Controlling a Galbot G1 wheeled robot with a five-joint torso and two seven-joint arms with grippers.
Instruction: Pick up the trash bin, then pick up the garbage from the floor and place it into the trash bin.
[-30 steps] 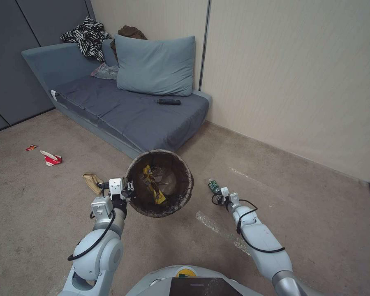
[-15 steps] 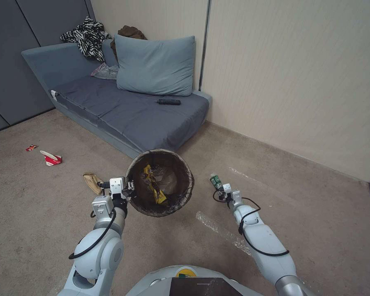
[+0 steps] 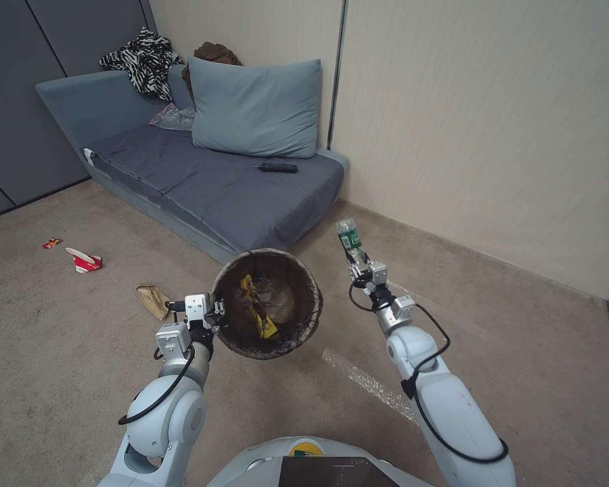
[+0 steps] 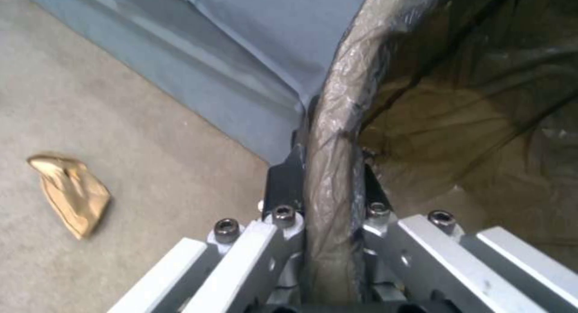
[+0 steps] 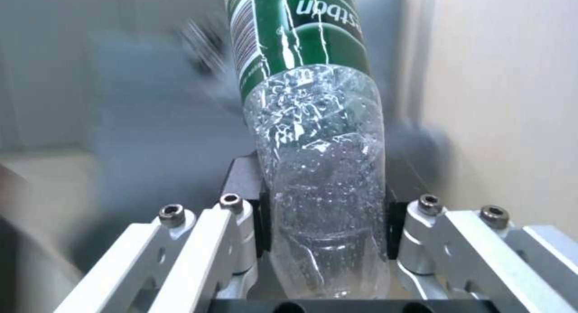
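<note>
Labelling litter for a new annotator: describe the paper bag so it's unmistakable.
Start at the grey sofa, then drop to the carpet by its front edge. Just outside the left pincer holding the trash bin lies the paper bag. It is tan and crumpled flat, unlike the red-and-white cup farther left.

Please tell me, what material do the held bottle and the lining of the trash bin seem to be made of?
The bottle in the right gripper looks like thin clear plastic: see-through, glossy, crinkled, with a printed green label. The bin liner pinched by the left gripper seems a thin brown plastic film, wrinkled and shiny.
</note>
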